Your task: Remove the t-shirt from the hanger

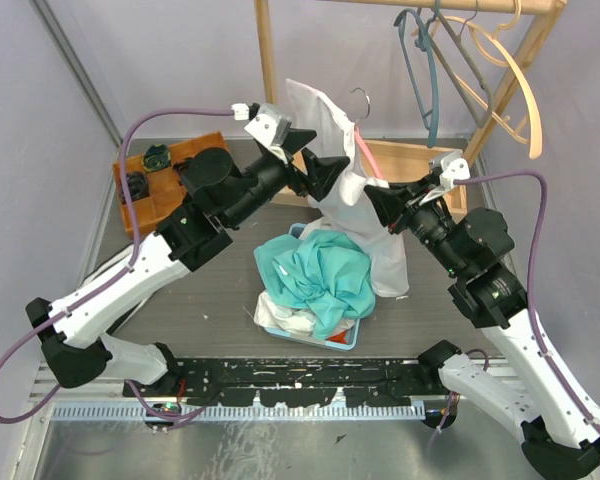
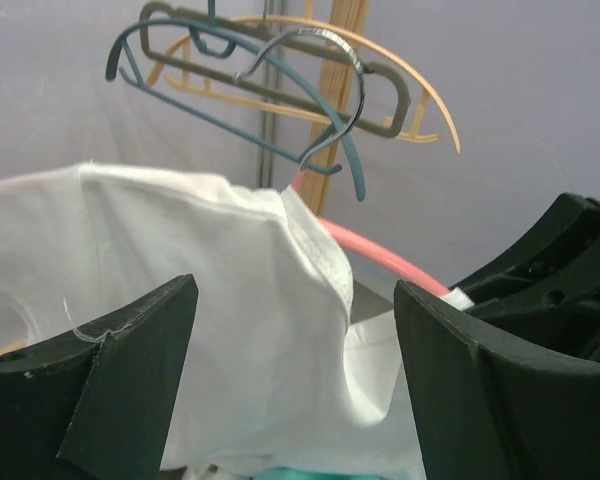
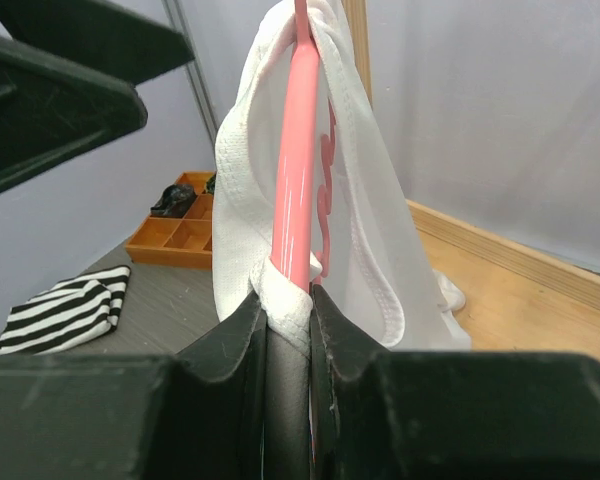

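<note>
A white t-shirt (image 1: 380,245) hangs on a pink hanger (image 1: 366,152) with a metal hook (image 1: 363,98), held up above the table. My right gripper (image 1: 377,200) is shut on the hanger's lower arm, with a bunched fold of shirt pinched in the jaws (image 3: 288,300). The pink hanger (image 3: 298,150) rises straight from those jaws, and the t-shirt (image 3: 375,190) drapes over both sides. My left gripper (image 1: 318,150) is open at the shirt's upper left. In the left wrist view the t-shirt (image 2: 200,300) lies between and behind the wide jaws of the left gripper (image 2: 295,335), untouched by either finger.
A blue basket (image 1: 352,342) of teal and white clothes sits below the shirt. An orange compartment tray (image 1: 155,190) stands at the back left. A wooden rack (image 1: 500,95) with several empty hangers (image 1: 435,70) is at the back right. A striped cloth (image 3: 70,310) lies on the table.
</note>
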You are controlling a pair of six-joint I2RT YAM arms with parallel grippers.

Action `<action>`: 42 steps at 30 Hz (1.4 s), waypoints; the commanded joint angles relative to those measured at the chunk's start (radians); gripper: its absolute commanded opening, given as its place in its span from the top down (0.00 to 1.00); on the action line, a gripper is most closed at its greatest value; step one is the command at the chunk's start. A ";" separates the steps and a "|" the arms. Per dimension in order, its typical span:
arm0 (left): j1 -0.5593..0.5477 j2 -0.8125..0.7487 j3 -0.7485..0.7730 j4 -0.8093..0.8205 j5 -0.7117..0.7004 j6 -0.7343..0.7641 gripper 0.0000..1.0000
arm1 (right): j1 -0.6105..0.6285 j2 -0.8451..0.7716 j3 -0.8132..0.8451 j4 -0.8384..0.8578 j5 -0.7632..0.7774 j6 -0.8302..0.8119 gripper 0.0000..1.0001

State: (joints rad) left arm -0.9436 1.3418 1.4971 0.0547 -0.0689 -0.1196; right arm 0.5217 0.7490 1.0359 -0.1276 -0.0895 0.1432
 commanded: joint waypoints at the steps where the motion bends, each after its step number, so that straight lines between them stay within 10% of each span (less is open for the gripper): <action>1: -0.002 0.044 0.065 0.111 0.035 0.090 0.13 | 0.001 -0.001 0.024 0.115 -0.030 0.001 0.99; 23: -0.002 0.159 0.153 0.087 0.006 0.251 0.25 | 0.002 0.003 0.029 0.097 -0.112 -0.018 0.99; 42: -0.002 0.159 0.140 0.097 -0.022 0.242 1.00 | 0.002 -0.016 0.028 0.087 -0.118 -0.018 0.99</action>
State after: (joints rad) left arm -0.9436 1.5120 1.6283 0.1143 -0.0769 0.1272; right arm 0.5217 0.7612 1.0359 -0.1577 -0.1959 0.1341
